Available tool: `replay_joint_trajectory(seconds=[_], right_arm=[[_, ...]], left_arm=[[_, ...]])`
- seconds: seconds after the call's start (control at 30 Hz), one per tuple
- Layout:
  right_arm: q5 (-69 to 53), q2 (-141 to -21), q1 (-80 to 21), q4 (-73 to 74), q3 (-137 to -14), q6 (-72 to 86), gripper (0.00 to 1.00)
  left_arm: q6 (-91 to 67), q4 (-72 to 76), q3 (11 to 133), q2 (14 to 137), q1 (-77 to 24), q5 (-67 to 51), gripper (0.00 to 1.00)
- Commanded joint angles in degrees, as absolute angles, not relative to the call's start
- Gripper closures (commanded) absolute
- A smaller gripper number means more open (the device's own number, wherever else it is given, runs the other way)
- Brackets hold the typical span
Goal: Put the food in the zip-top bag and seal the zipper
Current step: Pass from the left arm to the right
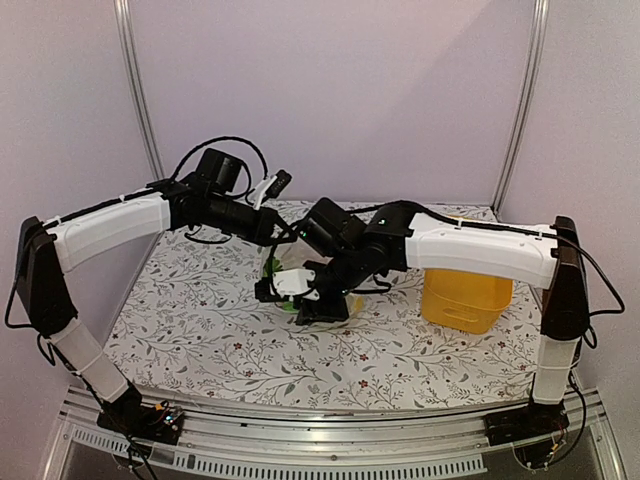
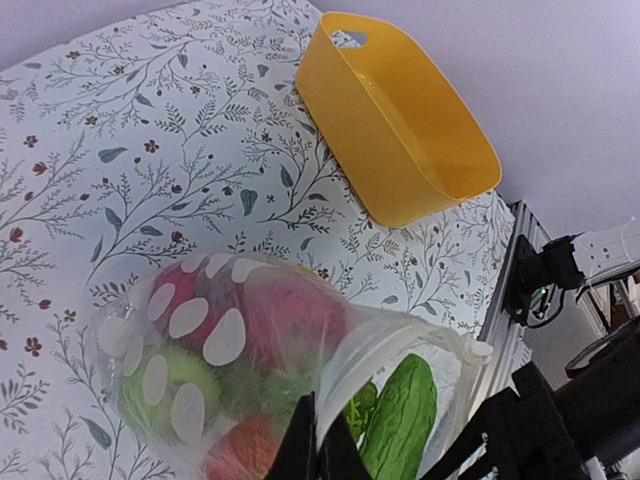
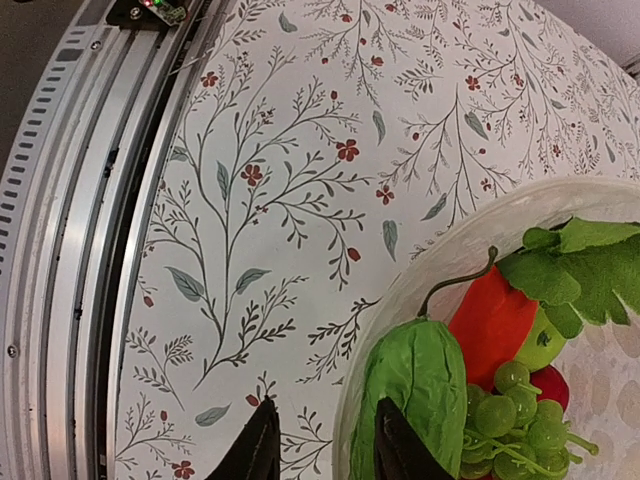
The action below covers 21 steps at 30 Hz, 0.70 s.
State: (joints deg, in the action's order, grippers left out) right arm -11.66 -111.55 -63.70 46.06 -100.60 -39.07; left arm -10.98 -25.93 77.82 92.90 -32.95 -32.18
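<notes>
The zip-top bag [image 2: 200, 330], clear with white dots, lies on the table with its mouth held open. It holds red round fruits [image 2: 290, 315], a green apple [image 3: 545, 335], green grapes [image 3: 520, 410], a red-orange carrot [image 3: 495, 320] and a green leafy vegetable [image 3: 420, 380]. My left gripper [image 2: 318, 450] is shut on the mouth edge beside the zipper strip [image 2: 400, 330]. My right gripper [image 3: 325, 445] is open across the bag's rim [image 3: 450, 260], one finger on the long green vegetable, the other outside. In the top view both grippers [image 1: 272, 262] [image 1: 290, 290] meet over the bag [image 1: 285, 303].
The yellow bin [image 1: 465, 295] stands at the right of the table, with nothing showing inside it in the left wrist view [image 2: 400, 120]. The floral tablecloth [image 3: 280, 200] ends at the metal rail [image 3: 70, 200] along the near edge.
</notes>
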Motion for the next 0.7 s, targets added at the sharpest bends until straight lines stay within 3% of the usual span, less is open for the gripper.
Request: replay_joint_trajectory(seconds=[0.0,0.1,0.2,0.27,0.47,0.67], right_arm=[[-7.87,-113.64,-63.64,45.25,-100.76,-38.11,0.68],[-5.87,-114.64,-63.63,44.43,-100.66,-37.26,0.70],[-5.12,-114.69,-63.57,43.95,-100.46,-36.85,0.92],[-5.10,-113.82,-63.47,43.65,-100.57,-36.66,1.00],[-6.16,-107.32,-62.68,43.98,-100.73,-38.07,1.00],[-13.17,-101.27,-61.62,46.46,-96.72,-40.22,1.00]], left_arm=[[-10.81,-25.15,77.17,92.25,-32.05,-32.68,1.00],[-10.94,-25.14,77.09,92.16,-31.98,-32.76,1.00],[-10.95,-25.09,76.91,91.74,-32.08,-32.65,1.00],[-10.50,-24.94,76.90,91.59,-32.08,-32.09,0.99],[-4.83,-26.65,77.09,88.78,-32.10,-28.10,0.70],[5.49,-22.26,71.32,71.22,-37.26,-17.70,0.47]])
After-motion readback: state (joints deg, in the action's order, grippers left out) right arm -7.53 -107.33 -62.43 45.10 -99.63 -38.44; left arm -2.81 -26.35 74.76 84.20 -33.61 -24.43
